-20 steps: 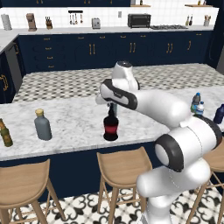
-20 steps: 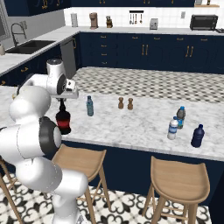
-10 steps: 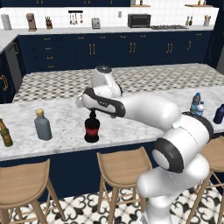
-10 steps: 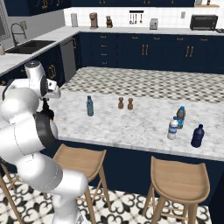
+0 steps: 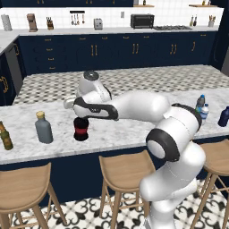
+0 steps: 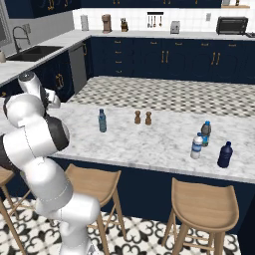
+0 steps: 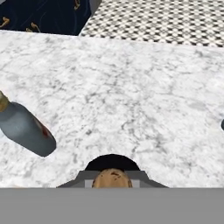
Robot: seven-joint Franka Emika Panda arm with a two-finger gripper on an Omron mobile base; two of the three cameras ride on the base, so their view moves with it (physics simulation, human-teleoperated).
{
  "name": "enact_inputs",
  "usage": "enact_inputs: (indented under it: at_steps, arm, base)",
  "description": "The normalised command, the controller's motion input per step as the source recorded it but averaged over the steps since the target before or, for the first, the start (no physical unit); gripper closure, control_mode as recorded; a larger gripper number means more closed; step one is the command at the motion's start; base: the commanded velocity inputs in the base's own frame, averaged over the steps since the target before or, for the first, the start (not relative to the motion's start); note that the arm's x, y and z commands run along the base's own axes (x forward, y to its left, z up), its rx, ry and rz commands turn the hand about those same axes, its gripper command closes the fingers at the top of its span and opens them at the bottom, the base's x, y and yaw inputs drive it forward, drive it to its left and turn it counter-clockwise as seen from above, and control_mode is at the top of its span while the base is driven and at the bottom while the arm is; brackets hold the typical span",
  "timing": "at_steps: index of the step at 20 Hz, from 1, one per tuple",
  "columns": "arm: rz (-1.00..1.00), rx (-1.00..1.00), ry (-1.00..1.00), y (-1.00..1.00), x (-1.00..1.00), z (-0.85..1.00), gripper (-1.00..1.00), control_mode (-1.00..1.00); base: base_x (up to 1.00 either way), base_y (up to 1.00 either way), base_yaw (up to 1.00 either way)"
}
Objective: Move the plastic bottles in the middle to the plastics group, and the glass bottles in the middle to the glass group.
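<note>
My gripper (image 5: 80,117) is shut on the neck of the black glass bottle (image 5: 81,130), a round-bellied one with a red label, held upright and low at the counter's left part. In the hand view its brown top (image 7: 111,161) sits between the jaws of the gripper (image 7: 111,180). Just left of it is the glass group: a grey tan-capped bottle (image 5: 43,128) (image 7: 26,129) and an olive-brown bottle (image 5: 5,136). A slim teal plastic bottle (image 6: 102,121) stands mid-counter. The clear blue-capped bottle (image 6: 197,146) stands at the right by the dark teal bottle (image 6: 205,133) and the navy bottle (image 6: 225,155).
Two small brown shakers (image 6: 137,117) stand on the marble counter (image 5: 120,129) behind its middle. Wooden stools (image 5: 123,167) line the near side below the counter edge. Dark cabinets and a back counter with appliances run along the far wall.
The arm has swung left along the counter, carrying the black bottle from the middle to a spot beside the grey bottle. The gripper has stayed shut on it.
</note>
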Motion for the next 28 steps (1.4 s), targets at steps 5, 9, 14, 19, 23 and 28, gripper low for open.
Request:
enact_inputs:
  at_steps: [5,9,14,19,23,28]
  arm:
    - [0.0,0.0,-0.03,0.37,0.34,-0.02,1.0,-1.0]
    - [0.0,0.02,0.0,0.34,0.14,0.0,1.0,-1.0]
    - [0.0,0.01,0.0,0.23,0.23,-0.05,1.0,-1.0]
    - [0.0,0.01,0.0,0.17,0.32,-0.16,1.0,-1.0]
    - [0.0,0.08,0.0,0.24,0.25,-0.19,1.0,-1.0]
    - [0.0,0.11,0.0,0.19,0.23,-0.09,1.0,-1.0]
  base:
    - [0.0,0.0,0.0]
    - [0.0,0.0,0.0]
    - [0.0,0.0,0.0]
    - [0.0,0.0,0.0]
    - [0.0,0.0,0.0]
    - [0.0,0.0,0.0]
